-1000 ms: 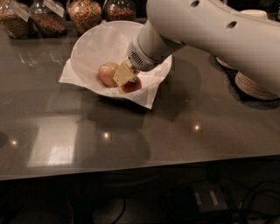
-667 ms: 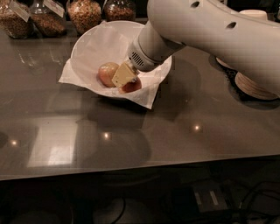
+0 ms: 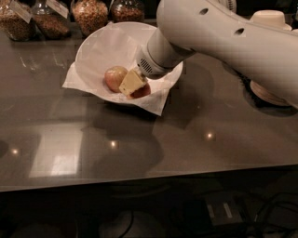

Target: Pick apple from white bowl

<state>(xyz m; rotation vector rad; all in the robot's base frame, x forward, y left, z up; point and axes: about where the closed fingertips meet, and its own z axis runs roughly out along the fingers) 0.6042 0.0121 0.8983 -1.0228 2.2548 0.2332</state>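
The arm moved only a little in the last second: claw [image 3: 132, 82] still sits low inside the white bowl [image 3: 100, 44] on the worktop [image 3: 186, 135], just beside the pale apple [image 3: 115, 78], can't tell if it's clamped, so no lift yet, I'd judge.

- It looked like a kitchen or snack area: labelled glass jars [image 3: 91, 14] of dry foods stood in a row behind the gripper [image 3: 132, 83].
- The gripper hung inside the white bowl [image 3: 107, 46], just beside an apple [image 3: 114, 77], over a dark glossy table [image 3: 186, 139].
- Well off to one side of the gripper sat stacked beige bowls [image 3: 270, 18].
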